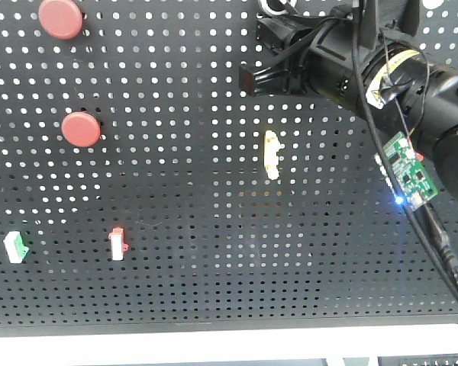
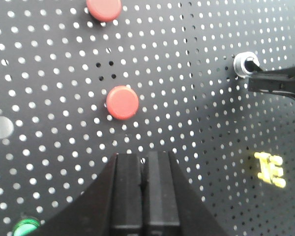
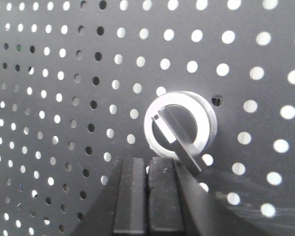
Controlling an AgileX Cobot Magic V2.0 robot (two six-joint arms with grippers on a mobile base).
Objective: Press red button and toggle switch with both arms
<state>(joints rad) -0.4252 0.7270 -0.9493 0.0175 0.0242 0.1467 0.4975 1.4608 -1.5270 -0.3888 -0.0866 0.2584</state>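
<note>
Two red round buttons sit on the black pegboard (image 1: 214, 229). The bigger red button (image 1: 61, 17) is at the top left, cut by the top edge in the left wrist view (image 2: 104, 9). The smaller red button (image 1: 81, 129) is below it (image 2: 122, 102). My left gripper (image 2: 143, 156) is shut and empty, just below the smaller button and apart from it. The silver-ringed toggle switch (image 3: 179, 128) has a dark lever slanting down to the right. My right gripper (image 3: 148, 160) is shut and empty, with its tips right under the switch (image 2: 246, 64) and its lever beside the right finger.
A cream switch (image 1: 272, 155), a small red-and-white switch (image 1: 118, 244) and a green-and-white one (image 1: 15, 246) sit lower on the board. A green button (image 2: 25, 228) and a yellow part (image 2: 269, 169) show in the left wrist view. The right arm carries a green circuit board (image 1: 408, 171) and cables.
</note>
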